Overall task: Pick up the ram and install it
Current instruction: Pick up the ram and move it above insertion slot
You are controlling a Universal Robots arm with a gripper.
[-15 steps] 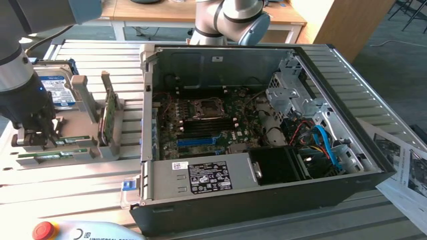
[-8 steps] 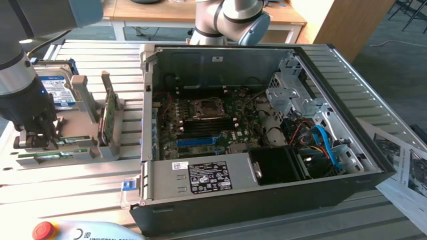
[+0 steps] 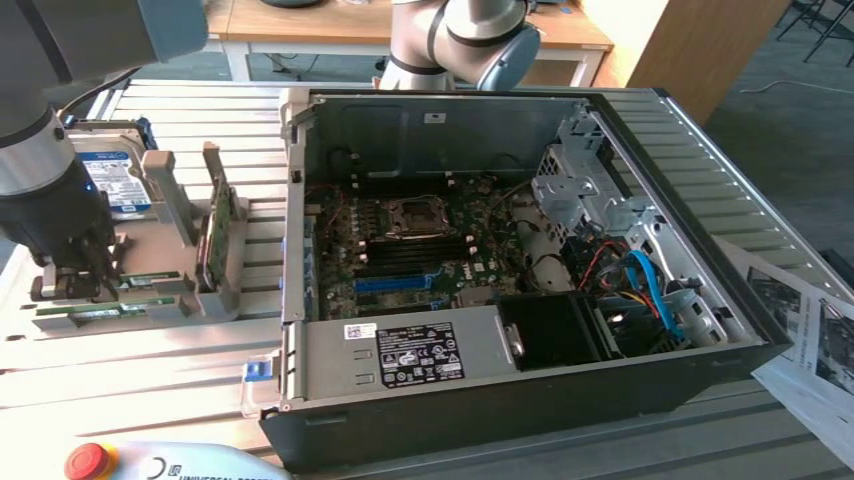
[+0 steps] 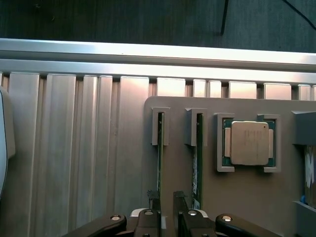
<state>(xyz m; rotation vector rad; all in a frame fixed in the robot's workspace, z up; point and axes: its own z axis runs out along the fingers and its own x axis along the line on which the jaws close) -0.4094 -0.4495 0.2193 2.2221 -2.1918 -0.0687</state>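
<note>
On the slatted metal table (image 3: 147, 365), arm (image 3: 34, 160) upright over the ram (image 4: 159, 158), jaws apart just above it.

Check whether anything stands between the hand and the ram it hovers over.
Nothing visible does. The open hand straddles the ram, which stands on edge in the grey holder; a second stick stands beside it.

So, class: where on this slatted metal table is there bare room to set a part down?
Bare slats lie between the grey plastic parts holder and the red-buttoned pendant. The open black computer case is crowded; printed papers cover the exterior view's right.
</note>
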